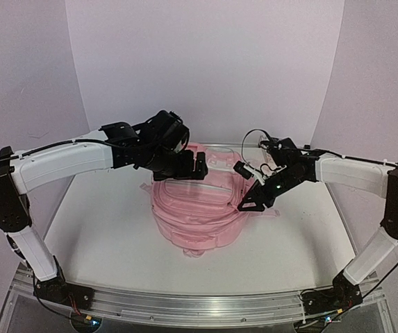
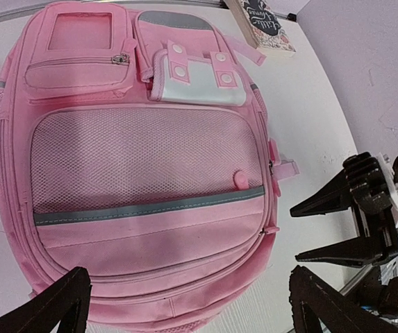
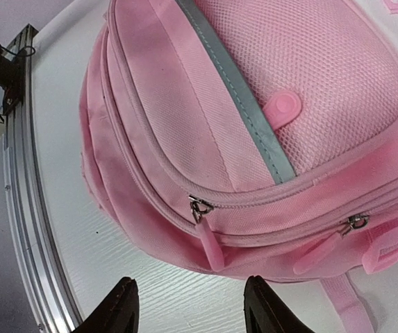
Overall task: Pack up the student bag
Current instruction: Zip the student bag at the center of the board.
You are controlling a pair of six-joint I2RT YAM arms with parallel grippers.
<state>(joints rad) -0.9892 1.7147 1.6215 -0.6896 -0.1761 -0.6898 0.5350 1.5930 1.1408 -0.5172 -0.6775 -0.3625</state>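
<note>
The student bag [image 1: 199,211] is lying front-up at the centre of a white table [image 1: 94,229], showing pink fabric, a mesh panel [image 2: 143,156], a grey reflective strip [image 2: 150,205] and 2 pockets [image 2: 80,59]. The left gripper [image 2: 188,281] is hanging over it, jaws spread wide and empty. The right gripper [image 3: 190,288] is hovering at its edge, jaws partly apart, gripping nothing. What looks like a paperback [image 2: 268,24] is lying near one corner of the bag. 2 pink zip pulls [image 3: 209,243] are resting against its side.

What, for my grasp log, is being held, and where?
Nothing: left fingers and right fingers stand open and empty near the large soft pink fabric backpack.
</note>
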